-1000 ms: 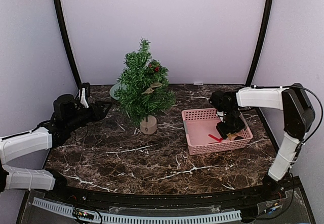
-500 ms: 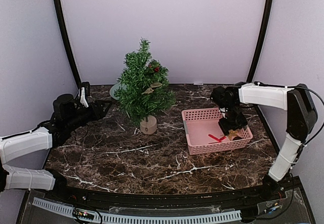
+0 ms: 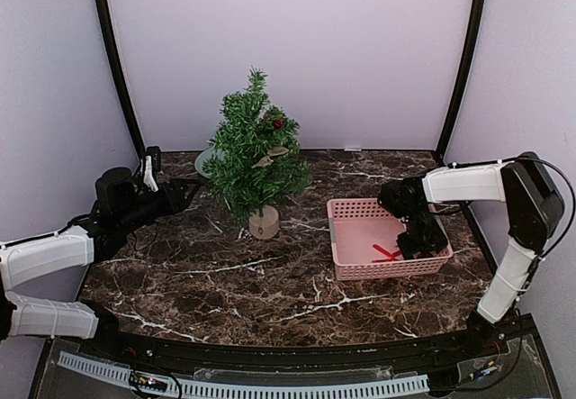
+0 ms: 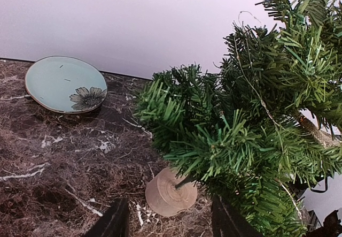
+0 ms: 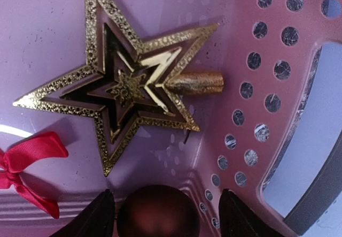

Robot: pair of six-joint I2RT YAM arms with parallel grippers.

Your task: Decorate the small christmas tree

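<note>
The marble table (image 3: 270,282) carries the small christmas tree (image 3: 256,160), upright on its tan base. A pink basket (image 3: 346,208) sits right of the tree, apart from it, and a pale blue plate (image 4: 64,82) lies behind the tree's left side. The left end effector (image 3: 189,190) hovers left of the tree, spread and empty. The right end effector (image 5: 165,205), well right of the tree in the basket, stands wide around a dark red ball (image 5: 157,218) beside a gold star (image 5: 123,87).
</note>
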